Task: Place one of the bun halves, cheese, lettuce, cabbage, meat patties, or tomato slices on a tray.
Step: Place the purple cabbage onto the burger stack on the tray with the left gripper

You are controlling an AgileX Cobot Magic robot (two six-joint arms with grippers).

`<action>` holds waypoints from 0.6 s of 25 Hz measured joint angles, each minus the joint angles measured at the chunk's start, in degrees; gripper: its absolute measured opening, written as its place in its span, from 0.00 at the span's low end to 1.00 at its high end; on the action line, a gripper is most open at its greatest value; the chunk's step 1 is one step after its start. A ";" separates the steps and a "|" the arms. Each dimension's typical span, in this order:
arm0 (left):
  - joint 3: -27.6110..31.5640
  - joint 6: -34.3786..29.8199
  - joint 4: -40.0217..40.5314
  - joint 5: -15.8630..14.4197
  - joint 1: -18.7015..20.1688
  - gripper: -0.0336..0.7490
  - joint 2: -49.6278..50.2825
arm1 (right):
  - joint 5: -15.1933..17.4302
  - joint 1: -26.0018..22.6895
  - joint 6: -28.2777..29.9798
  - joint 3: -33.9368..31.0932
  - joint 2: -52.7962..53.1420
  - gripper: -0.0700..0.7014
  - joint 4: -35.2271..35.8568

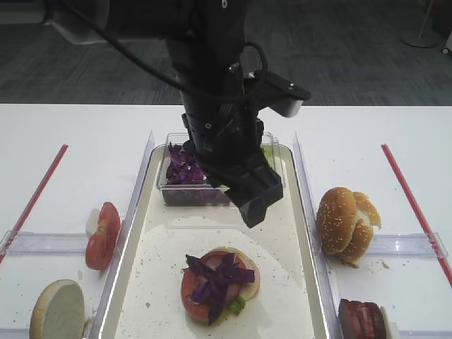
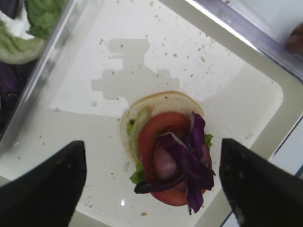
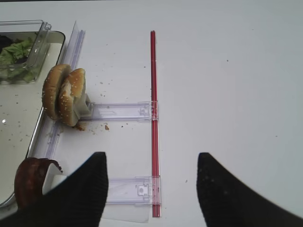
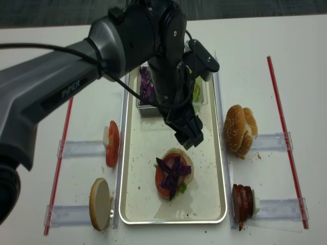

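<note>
On the tray (image 1: 152, 244) lies a flat bun half (image 2: 158, 101) topped with lettuce, a tomato slice (image 2: 161, 127) and purple cabbage (image 2: 189, 158). My left gripper (image 1: 254, 201) hangs open above the tray, between this stack (image 1: 219, 279) and the tub, with nothing between its fingers (image 2: 57, 179). Sesame bun halves (image 1: 346, 222) stand on edge right of the tray, meat patties (image 1: 361, 319) below them. Tomato slices (image 1: 102, 235) and a pale bun half (image 1: 58, 308) stand on the left. My right gripper (image 3: 151, 158) is open over bare table, right of the patties (image 3: 29, 182).
A clear plastic tub (image 1: 176, 194) at the tray's far end holds cabbage (image 1: 185, 169) and lettuce (image 3: 16, 49). Clear plastic racks (image 3: 123, 111) hold the food beside the tray. Red strips (image 1: 35, 194) (image 3: 153, 118) lie on the white table at both sides.
</note>
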State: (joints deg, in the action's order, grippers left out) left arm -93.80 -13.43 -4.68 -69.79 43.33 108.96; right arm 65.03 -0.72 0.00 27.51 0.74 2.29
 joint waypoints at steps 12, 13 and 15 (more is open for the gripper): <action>-2.45 2.87 0.00 -0.41 -5.13 0.72 0.08 | 0.00 0.00 0.00 0.00 0.00 0.67 0.00; -2.45 2.97 0.00 -0.41 -5.85 0.72 0.08 | 0.00 0.00 0.00 0.00 0.00 0.67 0.00; -2.45 2.97 0.00 -0.41 -7.12 0.72 0.08 | 0.00 0.00 0.00 0.00 0.00 0.67 0.00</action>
State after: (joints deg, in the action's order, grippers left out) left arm -96.26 -10.47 -4.68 -70.20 36.21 109.04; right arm 65.03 -0.72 0.00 27.51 0.74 2.29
